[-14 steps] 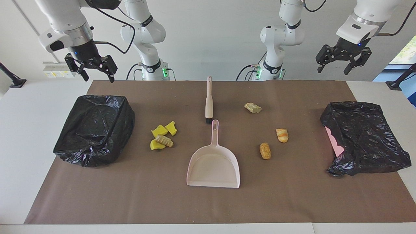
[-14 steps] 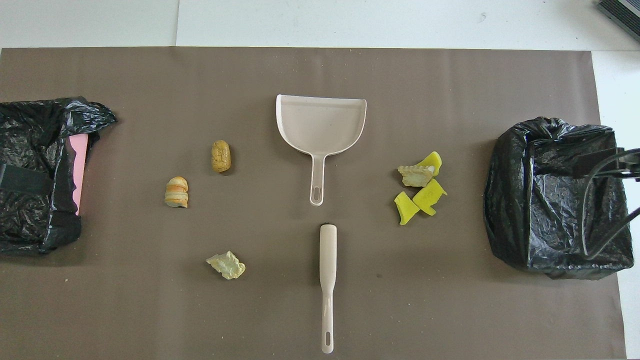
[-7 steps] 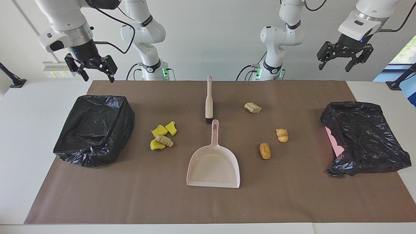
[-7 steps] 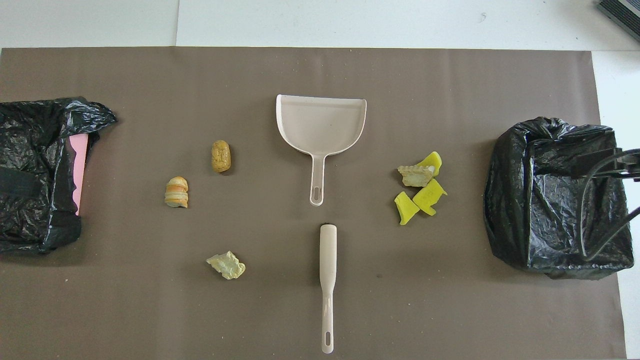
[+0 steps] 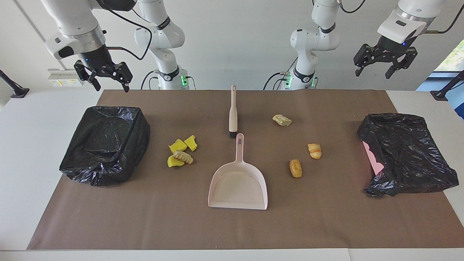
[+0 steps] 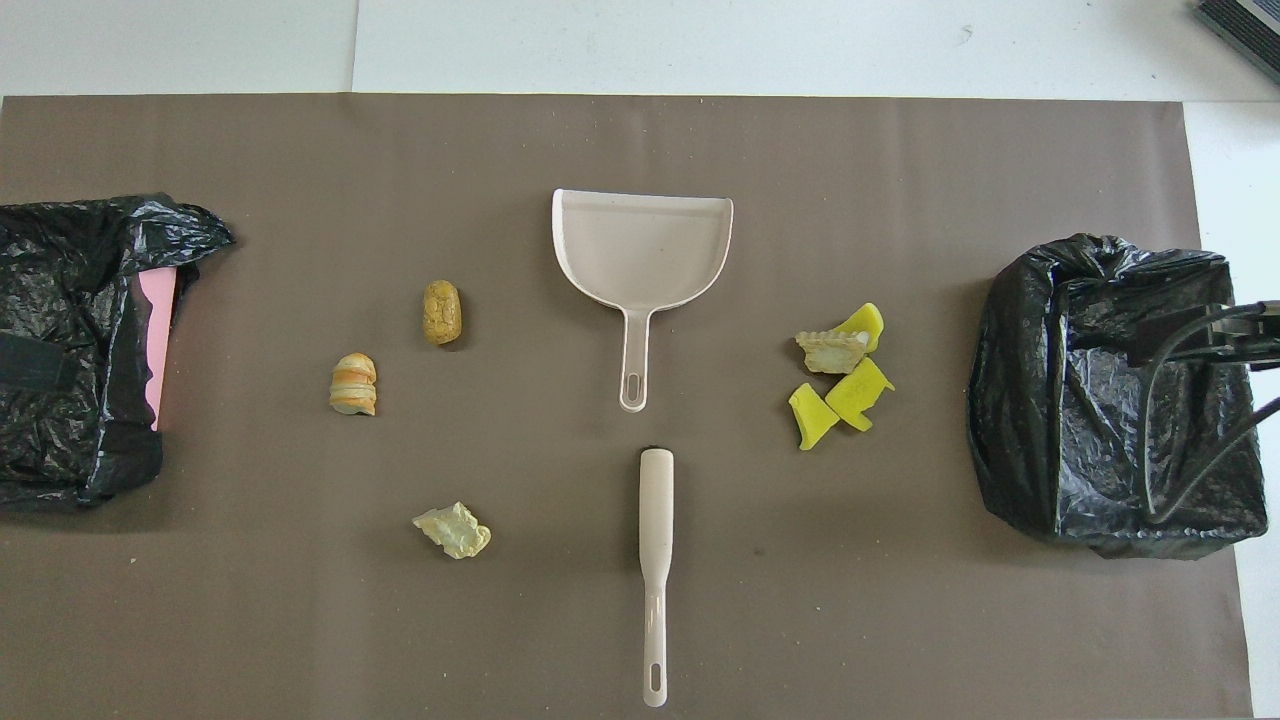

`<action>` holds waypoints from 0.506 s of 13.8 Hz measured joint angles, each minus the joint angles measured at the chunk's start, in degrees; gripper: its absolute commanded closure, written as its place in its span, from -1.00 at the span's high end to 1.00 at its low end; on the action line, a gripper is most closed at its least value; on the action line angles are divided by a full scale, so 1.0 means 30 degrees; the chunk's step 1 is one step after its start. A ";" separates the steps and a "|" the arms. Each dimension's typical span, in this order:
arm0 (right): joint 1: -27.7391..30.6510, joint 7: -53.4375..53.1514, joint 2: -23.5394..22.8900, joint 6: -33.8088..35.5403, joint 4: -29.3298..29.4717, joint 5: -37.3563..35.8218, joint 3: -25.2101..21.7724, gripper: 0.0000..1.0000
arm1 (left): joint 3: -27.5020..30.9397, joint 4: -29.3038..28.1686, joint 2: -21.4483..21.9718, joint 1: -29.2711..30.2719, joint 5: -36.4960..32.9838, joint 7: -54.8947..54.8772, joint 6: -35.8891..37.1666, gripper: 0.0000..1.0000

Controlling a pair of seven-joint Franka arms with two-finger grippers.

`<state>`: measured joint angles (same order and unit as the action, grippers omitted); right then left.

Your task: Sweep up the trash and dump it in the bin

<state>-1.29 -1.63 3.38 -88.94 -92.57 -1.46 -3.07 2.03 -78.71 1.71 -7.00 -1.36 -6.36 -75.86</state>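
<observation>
Nothing grasped: left gripper and right gripper raised, fingers spread. Trash at 3 o'clock and 9 o'clock of dustpan. Brush to be gripped mid-handle first, dustpan kept flat.

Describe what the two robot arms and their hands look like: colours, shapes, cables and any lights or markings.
Both arms are glossy white, built of rounded segments with black rings at the joints. Each wrist ends in a silver band and a white block with a dark window. The left hand and right hand are black, with two fingers on angular links and a small blue light above. Black cables loop along both arms. Green lights glow at the bases.
</observation>
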 measured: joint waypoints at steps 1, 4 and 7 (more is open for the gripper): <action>-0.0006 0.0000 -0.0019 -0.0382 -0.0281 0.0018 0.0005 1.00 | 0.0000 -0.0001 0.0007 0.0000 0.0000 0.0002 0.0000 1.00; -0.0631 0.0002 -0.0499 -0.2917 -0.2154 0.0628 0.0094 1.00 | -0.0130 -0.0072 0.0044 -0.0024 0.0086 0.0008 0.0001 1.00; -0.2957 -0.1325 -0.1838 -0.4730 -0.2732 0.0810 0.0162 1.00 | -0.0764 -0.2057 0.1042 -0.0587 0.1041 0.0263 -0.0953 1.00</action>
<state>-10.16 -5.60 -2.14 -103.13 -100.76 0.97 -2.59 -0.26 -84.89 4.84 -8.76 1.77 -5.57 -78.72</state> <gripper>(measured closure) 0.000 0.000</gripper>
